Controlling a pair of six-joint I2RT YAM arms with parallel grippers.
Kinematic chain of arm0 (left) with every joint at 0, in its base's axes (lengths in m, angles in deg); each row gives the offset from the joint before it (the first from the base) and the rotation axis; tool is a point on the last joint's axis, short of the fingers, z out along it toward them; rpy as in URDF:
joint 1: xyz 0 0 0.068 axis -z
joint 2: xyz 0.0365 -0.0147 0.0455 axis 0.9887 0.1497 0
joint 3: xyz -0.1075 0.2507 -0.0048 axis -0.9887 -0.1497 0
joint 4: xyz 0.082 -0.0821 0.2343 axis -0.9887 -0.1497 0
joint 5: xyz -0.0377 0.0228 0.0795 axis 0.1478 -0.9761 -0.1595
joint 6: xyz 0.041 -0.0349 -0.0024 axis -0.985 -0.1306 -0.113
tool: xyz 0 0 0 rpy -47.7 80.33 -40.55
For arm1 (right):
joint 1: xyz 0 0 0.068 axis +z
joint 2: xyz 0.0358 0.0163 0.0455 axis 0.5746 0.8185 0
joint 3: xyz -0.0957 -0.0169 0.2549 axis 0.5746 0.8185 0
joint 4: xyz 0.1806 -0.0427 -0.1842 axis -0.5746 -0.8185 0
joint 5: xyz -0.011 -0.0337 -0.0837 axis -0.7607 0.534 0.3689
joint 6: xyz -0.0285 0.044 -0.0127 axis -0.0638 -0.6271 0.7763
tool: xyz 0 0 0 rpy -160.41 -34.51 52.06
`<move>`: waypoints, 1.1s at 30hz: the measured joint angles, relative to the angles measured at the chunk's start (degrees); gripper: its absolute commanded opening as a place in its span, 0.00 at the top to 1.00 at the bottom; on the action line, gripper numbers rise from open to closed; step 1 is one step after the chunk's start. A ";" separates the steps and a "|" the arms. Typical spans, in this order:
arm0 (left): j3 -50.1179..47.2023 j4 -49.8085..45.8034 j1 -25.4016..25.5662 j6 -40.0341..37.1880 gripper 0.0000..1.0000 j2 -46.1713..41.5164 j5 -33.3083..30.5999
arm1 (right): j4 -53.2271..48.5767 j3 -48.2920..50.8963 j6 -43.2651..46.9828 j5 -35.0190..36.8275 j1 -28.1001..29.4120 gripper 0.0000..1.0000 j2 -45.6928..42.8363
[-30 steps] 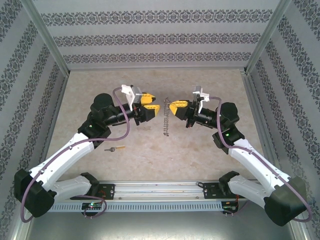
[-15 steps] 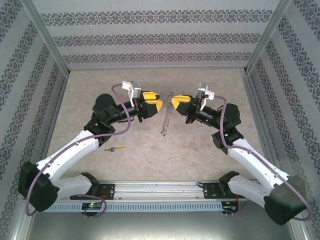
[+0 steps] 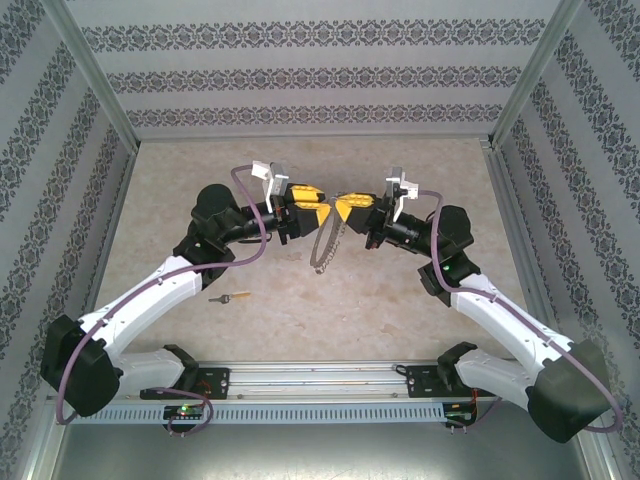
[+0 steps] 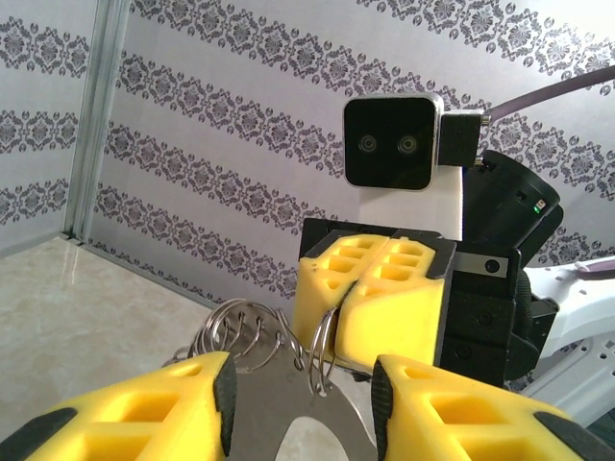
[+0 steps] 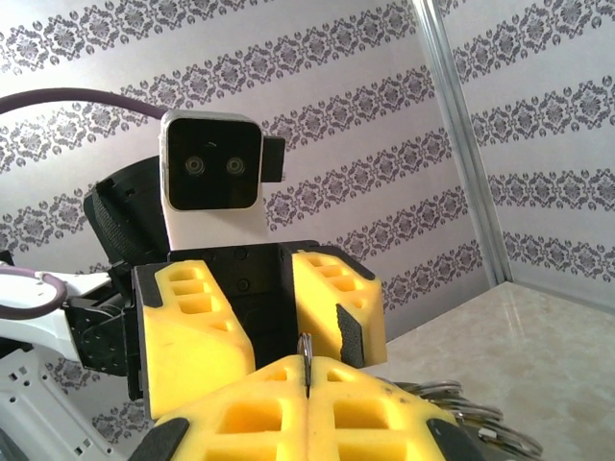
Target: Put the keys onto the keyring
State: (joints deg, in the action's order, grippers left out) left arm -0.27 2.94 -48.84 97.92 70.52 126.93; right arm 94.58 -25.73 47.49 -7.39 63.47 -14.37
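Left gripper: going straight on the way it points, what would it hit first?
The left gripper would likely meet the keyring first, its loops just ahead of the open jaws; right behind is the right gripper, pinching it. Depth is hard to judge.

Left tool (image 3: pixel 317 207) nearer right tool (image 3: pixel 346 205); hanging keyring (image 3: pixel 327 243), lower end further left.

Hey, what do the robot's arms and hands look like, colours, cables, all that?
The left arm and right arm have white shells with black joints and bases. The left hand and right hand each carry two chunky yellow fingers with moulded pockets and black pads, beside a black camera on a white mount. A purple cable loops along each arm.
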 measured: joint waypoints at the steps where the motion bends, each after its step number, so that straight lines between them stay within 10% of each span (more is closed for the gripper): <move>1: 0.09 0.00 0.00 0.02 0.57 0.04 0.07 | 0.00 0.00 0.00 -0.24 0.00 1.00 0.09; 33: 1.62 2.08 0.02 1.16 0.56 1.14 2.60 | 0.55 0.00 -0.37 -0.17 0.00 1.00 0.35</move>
State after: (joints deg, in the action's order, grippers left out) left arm 1.35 5.01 -48.81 99.08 71.65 129.53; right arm 95.12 -25.73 47.12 -7.57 63.47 -14.02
